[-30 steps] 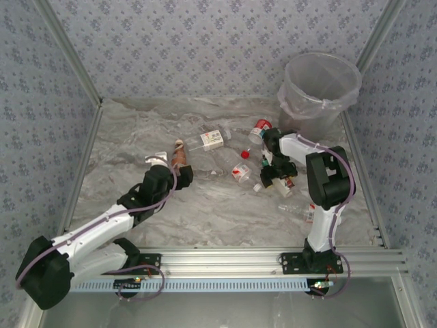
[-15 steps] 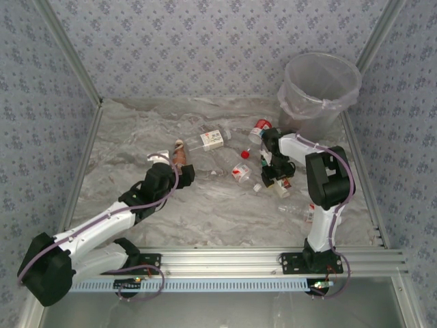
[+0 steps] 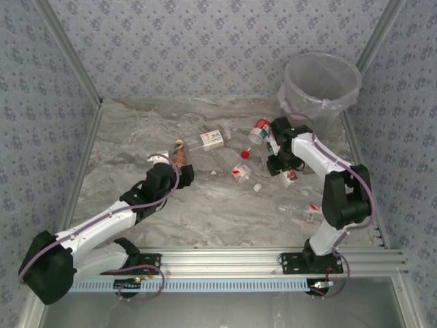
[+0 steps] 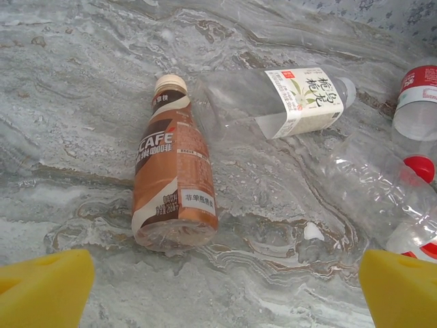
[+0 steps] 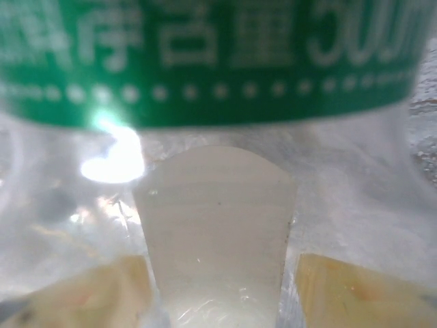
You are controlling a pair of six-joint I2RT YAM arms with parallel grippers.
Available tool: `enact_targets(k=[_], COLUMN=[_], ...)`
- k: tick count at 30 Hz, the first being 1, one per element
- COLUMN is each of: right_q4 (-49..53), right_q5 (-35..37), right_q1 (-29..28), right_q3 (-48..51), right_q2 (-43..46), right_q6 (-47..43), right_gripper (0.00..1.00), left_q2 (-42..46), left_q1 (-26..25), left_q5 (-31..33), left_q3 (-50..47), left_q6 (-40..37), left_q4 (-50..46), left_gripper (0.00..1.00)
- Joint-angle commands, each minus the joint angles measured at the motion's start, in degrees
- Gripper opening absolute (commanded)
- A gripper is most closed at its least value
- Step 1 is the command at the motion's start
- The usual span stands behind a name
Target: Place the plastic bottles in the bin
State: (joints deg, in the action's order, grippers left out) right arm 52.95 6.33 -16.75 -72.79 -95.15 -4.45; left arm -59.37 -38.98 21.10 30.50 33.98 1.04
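Brown bottle (image 4: 173,184) ahead of left tool (image 4: 222,290)

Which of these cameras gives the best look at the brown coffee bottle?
The left wrist view: the brown coffee bottle lies on its side, whole, label readable, cap pointing away. In the top external view it is tiny, just ahead of the left arm. The right wrist view faces a green-labelled bottle.
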Motion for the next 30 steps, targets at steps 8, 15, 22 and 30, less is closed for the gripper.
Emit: enact_targets(k=[8, 15, 22, 30], right_q4=[0.6, -2.1, -8.9, -13.4], right_q5=[-4.6, -7.6, -14.2, -19.2], right_q1=[0.4, 1.9, 4.5, 6.0], right_q3=[-0.7, -1.8, -2.0, -5.4], right_q2=[11.3, 16.1, 20.4, 20.7], right_q6=[-0.6, 0.4, 2.4, 2.6], right_gripper=[0.51, 0.49, 0.49, 0.48], left_q2=[-1.8, -3.3, -5.6, -5.3], left_q1=[0.4, 0.4, 0.7, 1.4], left_q5=[-0.8, -1.1, -0.1, 0.8], left_q3=[4.1, 5.5, 8.0, 7.5], left_q6=[0.0, 0.7, 2.3, 4.8], left_q4=[-1.5, -3.2, -6.6, -7.4], left_gripper=[0.99, 1.00, 0.99, 0.99])
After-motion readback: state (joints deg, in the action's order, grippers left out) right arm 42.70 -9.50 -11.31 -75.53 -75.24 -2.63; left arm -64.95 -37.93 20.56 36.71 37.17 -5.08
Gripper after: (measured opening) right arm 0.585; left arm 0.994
